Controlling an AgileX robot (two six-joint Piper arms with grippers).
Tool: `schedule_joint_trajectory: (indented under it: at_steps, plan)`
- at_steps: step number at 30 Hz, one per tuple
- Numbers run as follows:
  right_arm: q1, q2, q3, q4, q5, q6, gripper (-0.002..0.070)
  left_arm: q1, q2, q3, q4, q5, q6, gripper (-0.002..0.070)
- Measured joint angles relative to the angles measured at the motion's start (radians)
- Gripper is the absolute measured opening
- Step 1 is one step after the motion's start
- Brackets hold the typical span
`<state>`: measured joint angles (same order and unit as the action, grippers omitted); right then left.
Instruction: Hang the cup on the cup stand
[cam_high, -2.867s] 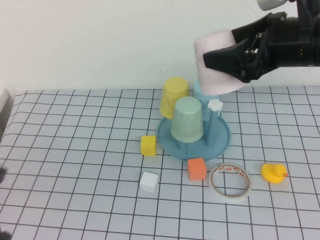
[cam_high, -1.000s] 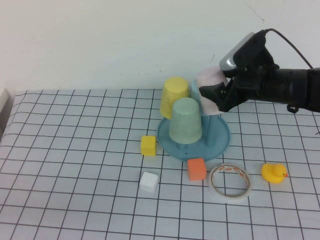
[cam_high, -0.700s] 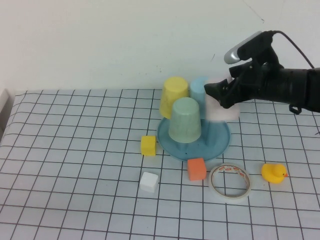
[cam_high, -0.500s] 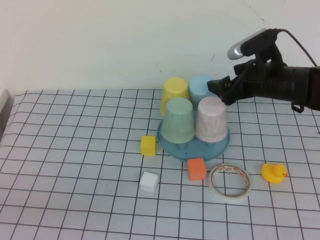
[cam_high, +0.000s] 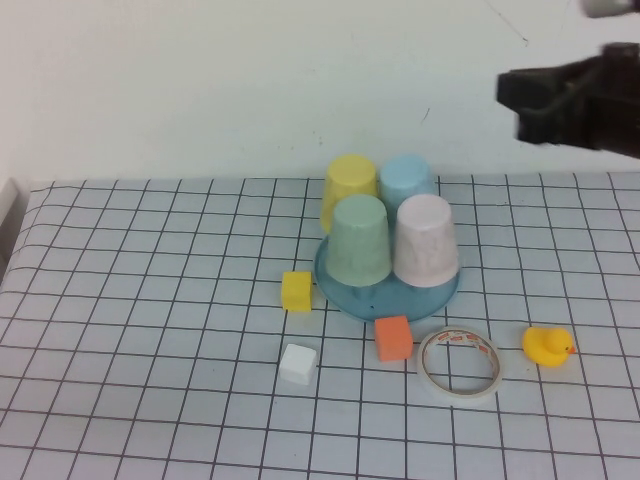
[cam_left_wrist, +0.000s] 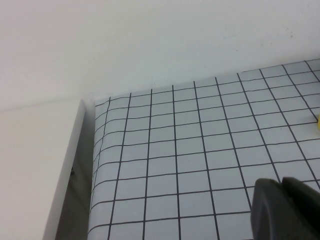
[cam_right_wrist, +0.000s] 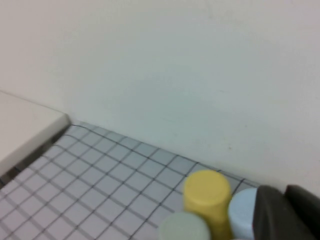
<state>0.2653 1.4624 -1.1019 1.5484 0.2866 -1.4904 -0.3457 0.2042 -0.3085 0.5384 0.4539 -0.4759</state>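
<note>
4 cups on cup stand (cam_high: 345, 292): pink cup (cam_high: 425, 240), 3 others.

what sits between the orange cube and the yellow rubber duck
In the high view, a white tape ring lies flat between the orange cube and the yellow rubber duck.

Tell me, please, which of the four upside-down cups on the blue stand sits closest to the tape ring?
The pale pink cup, front right on the blue stand. The green cup sits front left; the yellow cup and light blue cup stand behind, farther from the tape ring.
</note>
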Motion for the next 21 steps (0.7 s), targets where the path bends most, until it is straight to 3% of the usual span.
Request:
schedule_joint_trajectory:
  at_steps: [3,11,21]
  plan:
    - [0.000,-0.157,0.124,0.000,0.026,0.004,0.0015,0.000,0.000,0.000,0.000,0.000,0.000,0.0000]
    - [0.000,-0.634,0.420,0.000,0.069,0.006,0.0002,0.000,0.000,0.000,0.000,0.000,0.000,0.0000]
    - [0.000,-1.014,0.647,0.000,0.067,0.008,-0.0001,0.000,0.000,0.001,0.000,0.000,0.000,0.0000]
